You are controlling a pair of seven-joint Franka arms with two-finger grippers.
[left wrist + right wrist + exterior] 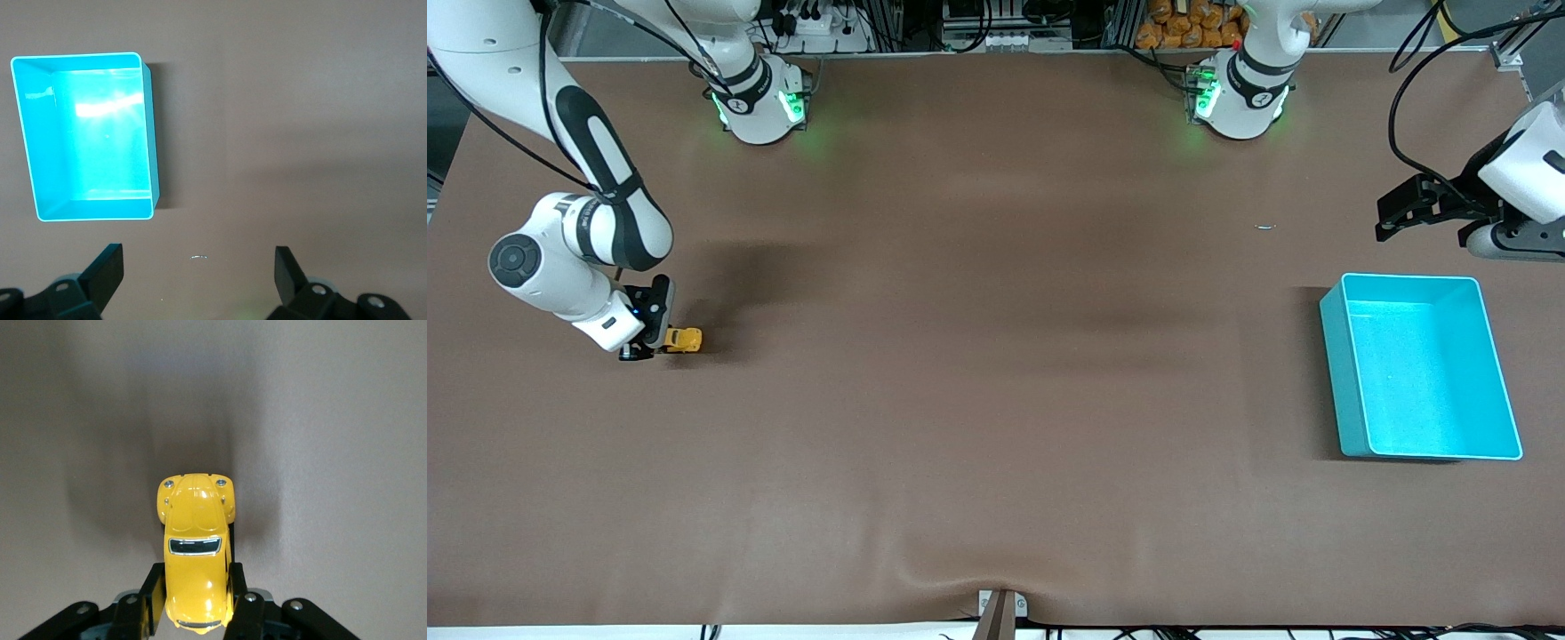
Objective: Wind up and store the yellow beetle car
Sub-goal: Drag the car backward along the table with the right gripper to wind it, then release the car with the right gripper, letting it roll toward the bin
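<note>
The yellow beetle car (683, 340) rests on the brown table near the right arm's end, its hood pointing away from the wrist. My right gripper (660, 343) is shut on the yellow beetle car (195, 553), a black finger (152, 595) pressed to each side of its rear body. The teal bin (1329, 342) stands empty near the left arm's end of the table. My left gripper (1392, 219) hangs open over bare table beside the bin, farther from the front camera than it. In the left wrist view its fingers (107, 270) stand wide apart with nothing between them, the teal bin (155, 143) showing below.
A small thin metal scrap (1265, 226) lies on the table between the left arm's base and the bin, also seen as the metal scrap (198, 257) under the left gripper. A brown cloth (996, 356) covers the table.
</note>
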